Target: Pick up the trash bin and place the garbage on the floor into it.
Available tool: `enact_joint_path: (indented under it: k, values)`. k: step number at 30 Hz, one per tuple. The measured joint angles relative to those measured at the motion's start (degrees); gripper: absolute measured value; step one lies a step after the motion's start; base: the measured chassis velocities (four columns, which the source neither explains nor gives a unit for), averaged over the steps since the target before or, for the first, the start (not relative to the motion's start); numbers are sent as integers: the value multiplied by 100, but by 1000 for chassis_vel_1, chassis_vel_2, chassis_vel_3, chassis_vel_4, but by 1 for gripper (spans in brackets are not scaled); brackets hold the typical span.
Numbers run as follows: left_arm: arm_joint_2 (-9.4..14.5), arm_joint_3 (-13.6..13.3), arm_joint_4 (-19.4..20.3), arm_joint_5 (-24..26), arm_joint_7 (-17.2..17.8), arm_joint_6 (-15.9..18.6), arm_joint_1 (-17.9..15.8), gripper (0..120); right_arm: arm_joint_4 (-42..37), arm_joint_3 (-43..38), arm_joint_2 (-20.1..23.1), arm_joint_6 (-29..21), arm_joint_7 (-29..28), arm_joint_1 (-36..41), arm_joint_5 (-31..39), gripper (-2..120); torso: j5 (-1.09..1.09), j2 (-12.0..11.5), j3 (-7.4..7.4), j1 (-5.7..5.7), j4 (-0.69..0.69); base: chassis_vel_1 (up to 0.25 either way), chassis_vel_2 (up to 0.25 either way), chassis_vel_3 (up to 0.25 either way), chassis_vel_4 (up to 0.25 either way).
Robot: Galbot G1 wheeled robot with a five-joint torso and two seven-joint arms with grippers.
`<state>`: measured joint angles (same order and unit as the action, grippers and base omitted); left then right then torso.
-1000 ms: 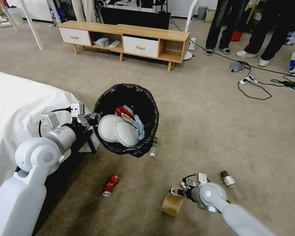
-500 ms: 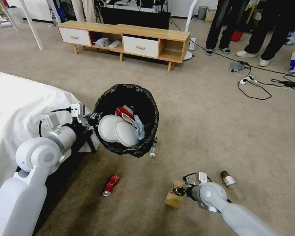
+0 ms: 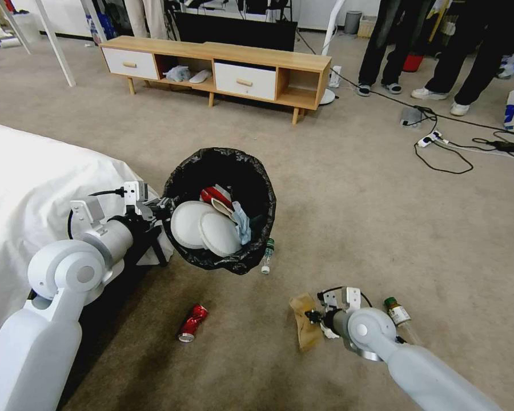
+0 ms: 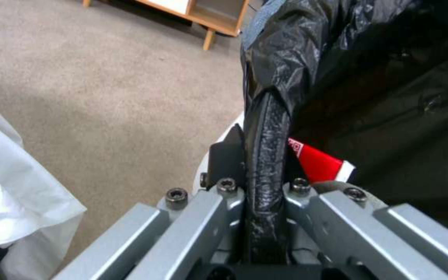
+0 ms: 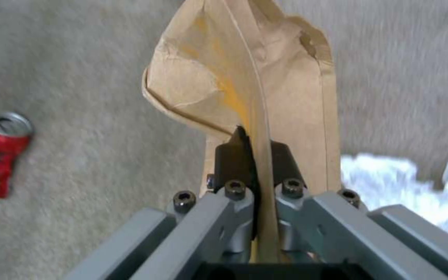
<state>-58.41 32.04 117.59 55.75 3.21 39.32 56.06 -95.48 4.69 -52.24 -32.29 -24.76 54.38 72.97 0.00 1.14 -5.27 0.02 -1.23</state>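
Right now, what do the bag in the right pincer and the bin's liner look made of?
The bag in the right pincer looks like matte brown paper: sharp creases, a torn edge. The liner of the trash bin, clamped by the left pincer, looks like thin glossy black plastic film, crinkled.

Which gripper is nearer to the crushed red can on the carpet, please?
Hard to call; perhaps the right. The right gripper, shut on the brown paper bag, sits beside the crushed red can. The left gripper clamps the black-lined trash bin's rim, raised above the can.
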Motion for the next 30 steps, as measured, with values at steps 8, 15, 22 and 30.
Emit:
enact_joint_path:
  k: [8,15,22,30]
  values:
    - [7,3,-58,142,97,26,-17,2,-443,-332,186,75,170,-32,-206,0,0,0,0,0,0,0,0,0,0]
    - [17,2,-94,227,165,48,-40,2,-710,-669,353,172,384,-4,-491,0,0,0,0,0,0,0,0,0,0]
    - [9,-37,-165,394,329,114,-82,2,-996,-1172,710,352,895,9,-1180,0,0,0,1,0,0,0,0,0,0]
    - [14,-54,-209,628,553,200,-93,2,-1250,-1582,1105,579,1322,-9,-1662,0,0,0,1,0,0,0,0,0,0]
